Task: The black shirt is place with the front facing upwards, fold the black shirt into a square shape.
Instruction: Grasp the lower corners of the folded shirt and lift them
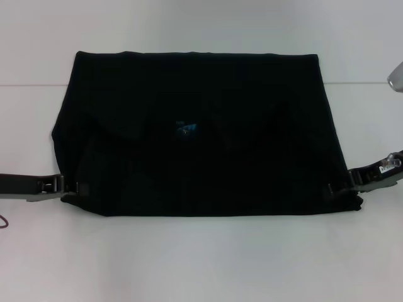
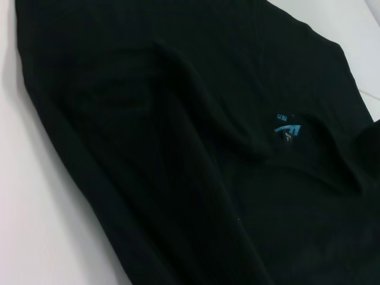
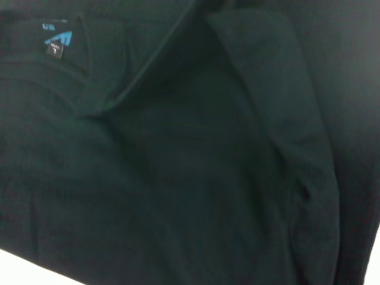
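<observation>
1 black shirt [image 1: 201, 135] lies on the white table [image 1: 201, 264], spread wide across the middle of the head view as a broad, folded slab with a straight far edge and a slightly uneven near edge. Only plain black cloth faces up. 1 small blue neck label [image 1: 186, 129] shows near the centre of the cloth, and the same label appears in the left wrist view [image 2: 287, 129] and the right wrist view [image 3: 57, 40], beside the curved line of the collar.

2 grippers are at work, 1 at each near corner. The left gripper [image 1: 69, 187] reaches in from the left side and meets the shirt's near-left corner, its tip at the cloth's edge. The right gripper [image 1: 340, 186] reaches in from the right side and meets the near-right corner, where the cloth bunches a little. The right gripper's fingers are open; whether the left gripper's fingers clamp the cloth cannot be told. Both wrist views are filled with creased black cloth.
</observation>
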